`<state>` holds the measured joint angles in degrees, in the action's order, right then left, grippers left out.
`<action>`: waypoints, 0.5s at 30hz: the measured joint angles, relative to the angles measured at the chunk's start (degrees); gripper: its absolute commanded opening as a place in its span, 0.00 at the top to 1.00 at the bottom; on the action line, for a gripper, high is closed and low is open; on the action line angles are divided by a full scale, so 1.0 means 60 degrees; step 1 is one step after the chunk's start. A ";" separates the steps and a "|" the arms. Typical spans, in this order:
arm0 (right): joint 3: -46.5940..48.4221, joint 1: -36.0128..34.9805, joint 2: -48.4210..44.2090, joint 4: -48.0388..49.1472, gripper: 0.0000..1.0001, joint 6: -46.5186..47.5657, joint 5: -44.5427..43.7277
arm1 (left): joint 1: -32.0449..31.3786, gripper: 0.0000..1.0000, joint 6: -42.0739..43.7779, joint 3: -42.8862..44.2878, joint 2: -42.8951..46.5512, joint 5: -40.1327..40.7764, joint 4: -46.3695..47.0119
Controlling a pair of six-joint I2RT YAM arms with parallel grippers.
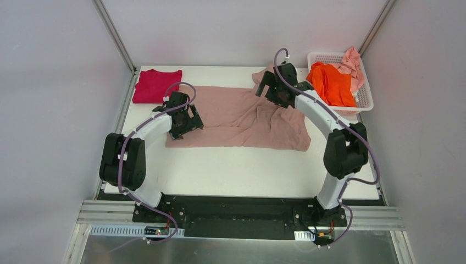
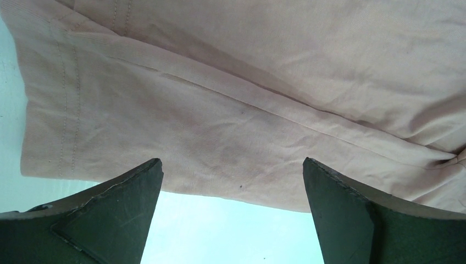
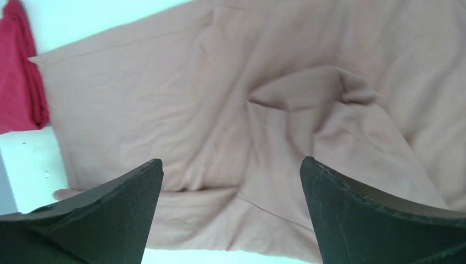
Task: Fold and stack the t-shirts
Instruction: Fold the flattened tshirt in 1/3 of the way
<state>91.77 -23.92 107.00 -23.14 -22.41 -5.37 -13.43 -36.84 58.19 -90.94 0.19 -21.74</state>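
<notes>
The large dusty-pink beige t-shirt (image 1: 242,116) lies spread and wrinkled across the middle of the table. It fills the left wrist view (image 2: 247,99) and the right wrist view (image 3: 264,126). My left gripper (image 1: 187,124) is open and empty over the shirt's near-left edge. My right gripper (image 1: 269,88) is open and empty above the shirt's far-right part. The crimson-magenta t-shirt (image 1: 156,85) lies folded at the far left corner and shows in the right wrist view (image 3: 19,71). The bright orange t-shirt (image 1: 331,83) and the pale pink t-shirt (image 1: 353,67) are bunched in the basket.
A white lattice basket (image 1: 366,99) stands at the far right corner of the table. Bare white table (image 1: 236,170) lies in front of the beige shirt. Grey walls and metal frame posts enclose the table.
</notes>
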 measured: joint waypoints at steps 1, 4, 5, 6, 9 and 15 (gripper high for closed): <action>-0.0361 0.0022 -0.0368 -0.0029 0.00 -0.0007 -0.0091 | 0.0000 0.01 0.0000 0.0004 0.0000 -0.0029 -0.0004; -0.1322 0.0204 -0.0940 -0.0036 0.00 -0.0120 -0.0120 | 0.0000 0.01 0.0011 0.0051 -0.0040 -0.0040 -0.0004; -0.1650 0.0342 -0.0962 -0.0015 0.00 -0.0171 -0.0004 | 0.0000 0.01 0.0022 0.0106 -0.0106 -0.0040 0.0000; -0.1829 0.0444 -0.0911 -0.0015 0.00 -0.0215 0.0066 | 0.0000 0.01 0.0036 0.0142 -0.0175 -0.0040 0.0011; -0.2149 0.0805 -0.0437 0.0069 0.00 -0.0335 0.0557 | 0.0000 0.01 0.0080 0.0226 -0.0517 -0.0036 0.0102; -0.2109 0.1191 0.0612 0.0761 0.01 -0.0448 0.1107 | 0.0004 0.01 0.0211 0.0299 -0.1162 0.0098 0.0240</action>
<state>79.11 -16.78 110.67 -18.57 -25.10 1.28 -13.41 -35.57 59.99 -97.91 0.78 -20.29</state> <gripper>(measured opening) 0.994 0.990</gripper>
